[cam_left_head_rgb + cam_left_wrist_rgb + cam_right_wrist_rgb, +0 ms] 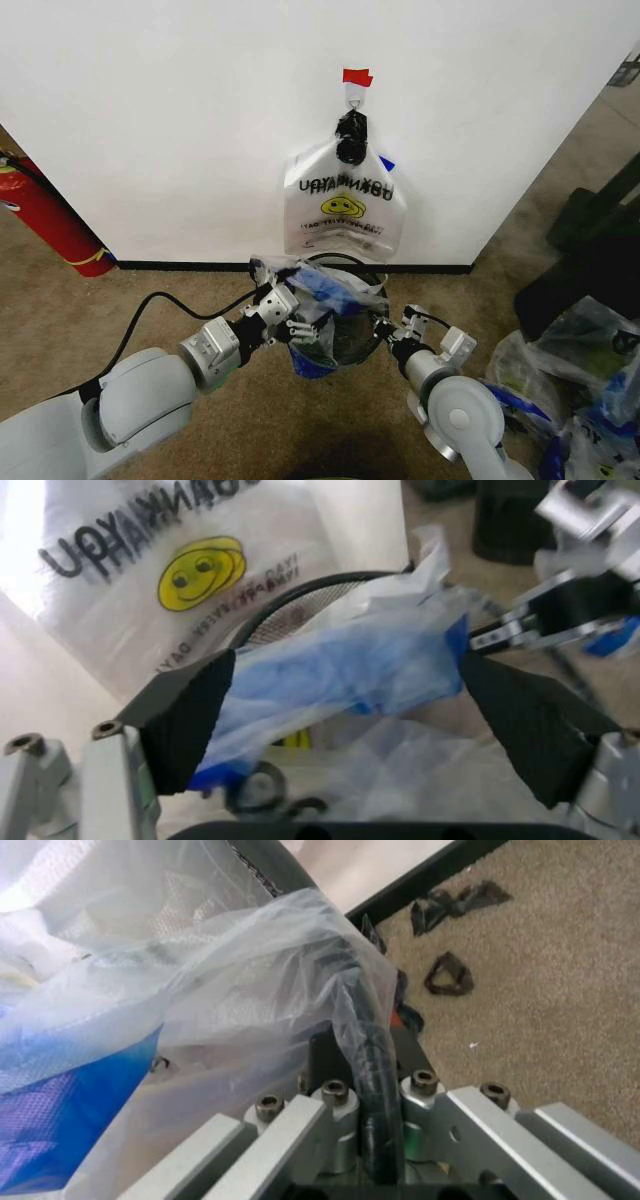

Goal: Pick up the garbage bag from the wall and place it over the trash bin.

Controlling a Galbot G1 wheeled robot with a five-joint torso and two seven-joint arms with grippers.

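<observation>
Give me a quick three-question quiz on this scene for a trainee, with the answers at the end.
1. True or false: the smiley-face bag hangs from a hook on the wall.
2. What lies between the spread fingers of the left hand?
A. the blue-edged garbage bag
B. a cable
C. a strip of red tape
3. Fill in: the red fire extinguisher stands against the wall on the robot's ____ side.

Key: 1 true; 2 A; 3 left.
</observation>
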